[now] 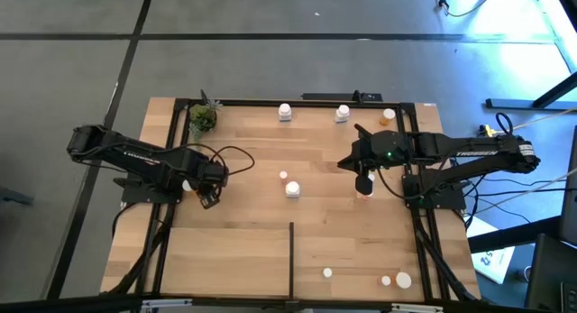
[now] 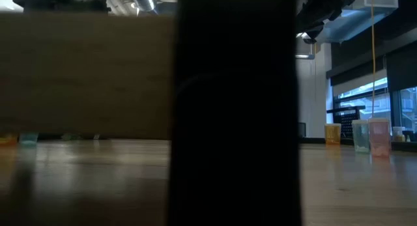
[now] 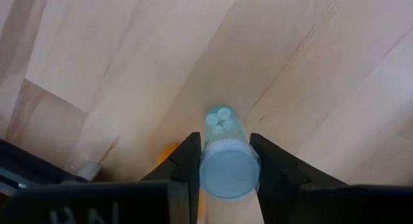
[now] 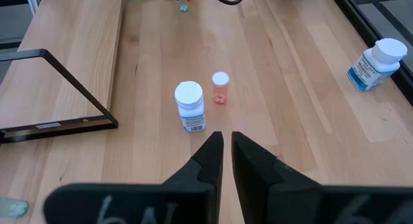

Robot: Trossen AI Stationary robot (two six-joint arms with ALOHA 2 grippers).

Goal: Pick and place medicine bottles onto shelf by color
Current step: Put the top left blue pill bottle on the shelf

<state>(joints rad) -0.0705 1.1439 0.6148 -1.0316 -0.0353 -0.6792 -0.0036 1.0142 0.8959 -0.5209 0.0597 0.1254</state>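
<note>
A pale green medicine bottle (image 3: 224,146) with a pale cap sits between the fingers of my left gripper (image 3: 227,169), which points straight down over the left part of the light-wood shelf (image 1: 252,232). In the high view that gripper (image 1: 209,194) hides the bottle. My right gripper (image 4: 225,153) hangs shut and holds nothing, right of the middle (image 1: 363,179). Ahead of it a white bottle (image 4: 190,105) and a small orange bottle (image 4: 220,88) stand upright on the wood. My left gripper pinches the bottle at its cap (image 3: 227,172), one finger on each side. The fingers (image 3: 187,162) come from above, pointing down. The bottle stands upright below them; whether its bottom rests on the wood I cannot tell.
More bottles stand along the far edge (image 1: 285,112) (image 1: 343,113) and near the front right (image 1: 403,280). A small potted plant (image 1: 203,119) is at the far left corner. A thin black divider strip (image 1: 291,259) runs to the near edge. A dark post (image 2: 234,109) blocks the low view.
</note>
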